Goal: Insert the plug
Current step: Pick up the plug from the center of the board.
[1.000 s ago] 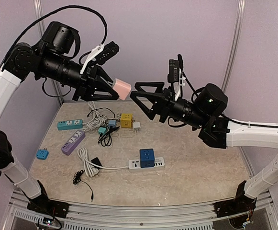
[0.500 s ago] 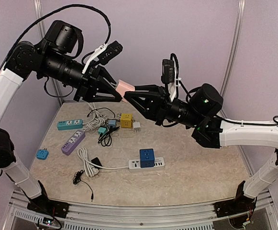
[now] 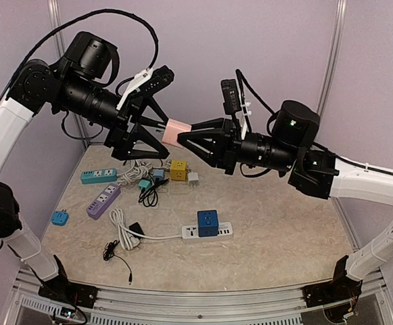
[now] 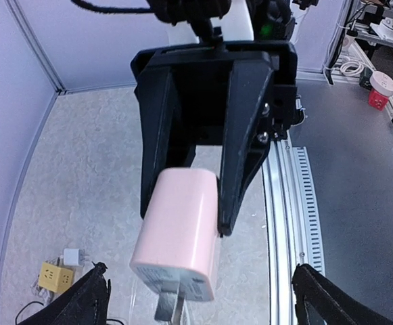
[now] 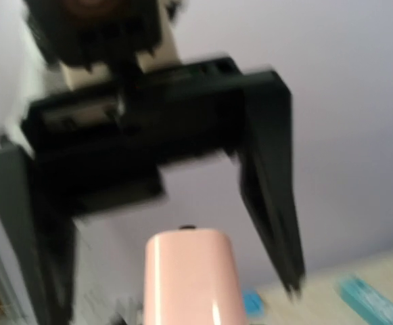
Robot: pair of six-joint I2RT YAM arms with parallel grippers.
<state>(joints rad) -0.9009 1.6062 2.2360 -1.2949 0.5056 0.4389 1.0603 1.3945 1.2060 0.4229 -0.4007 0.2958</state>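
The plug (image 3: 176, 128) is a pink charger block held in mid-air above the table's far side. My right gripper (image 3: 182, 136) is shut on it, its black fingers (image 4: 240, 169) clamping the block's two sides. In the left wrist view the plug (image 4: 179, 233) points its metal prongs at the camera. My left gripper (image 3: 164, 140) stands open around the plug's prong end, its fingertips (image 4: 91, 298) wide apart and clear of it. In the blurred right wrist view the plug (image 5: 193, 277) fills the bottom centre, with the left gripper's spread fingers (image 5: 270, 203) behind it.
On the table lie a white power strip (image 3: 206, 232) with a blue cube (image 3: 207, 222) on it, a teal strip (image 3: 99, 176), a purple strip (image 3: 103, 201), a yellow cube (image 3: 178, 169), a small white adapter (image 3: 193, 179), a blue adapter (image 3: 59, 217) and black cables (image 3: 118, 254).
My right gripper came in from the right and shut on the pink plug. My left gripper, which was holding it, has opened and let go.
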